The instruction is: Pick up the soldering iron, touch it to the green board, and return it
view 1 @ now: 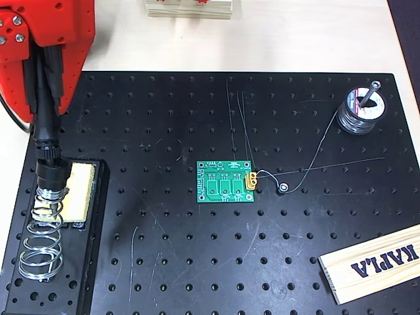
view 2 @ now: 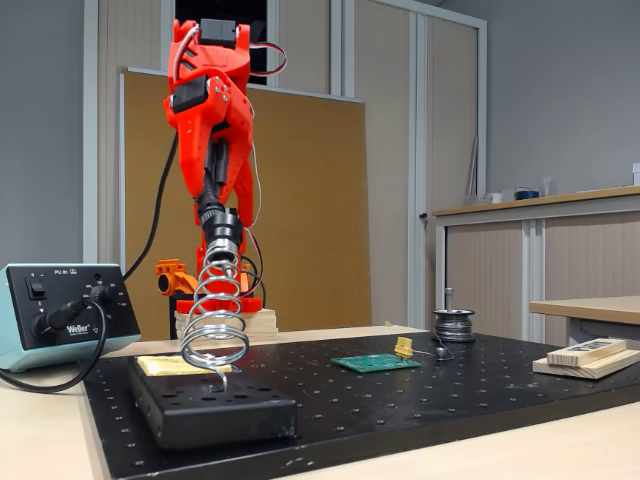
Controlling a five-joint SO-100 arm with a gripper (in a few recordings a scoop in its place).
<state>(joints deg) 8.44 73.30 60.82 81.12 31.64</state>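
Observation:
The soldering iron [view 1: 47, 141] is a slim black tool whose front end sits inside the coiled spring stand [view 1: 41, 243] at the left. My red gripper [view 1: 46, 98] reaches down over its handle, fingers on either side and shut on it. In the fixed view the soldering iron [view 2: 218, 225] slants steeply into the spring stand [view 2: 215, 320] under the gripper [view 2: 218, 190]. The green board [view 1: 226, 182] lies flat mid-table with a yellow connector on its right edge, far to the right of the gripper; the fixed view shows the green board [view 2: 376, 362] too.
A yellow sponge [view 1: 79, 190] sits in the stand's black base. A solder spool [view 1: 361, 108] stands at the back right, its wire trailing toward the board. A wooden KAPLA block [view 1: 374, 262] lies at the front right. A soldering station [view 2: 60, 310] sits left of the perforated black plate [view 1: 197, 262].

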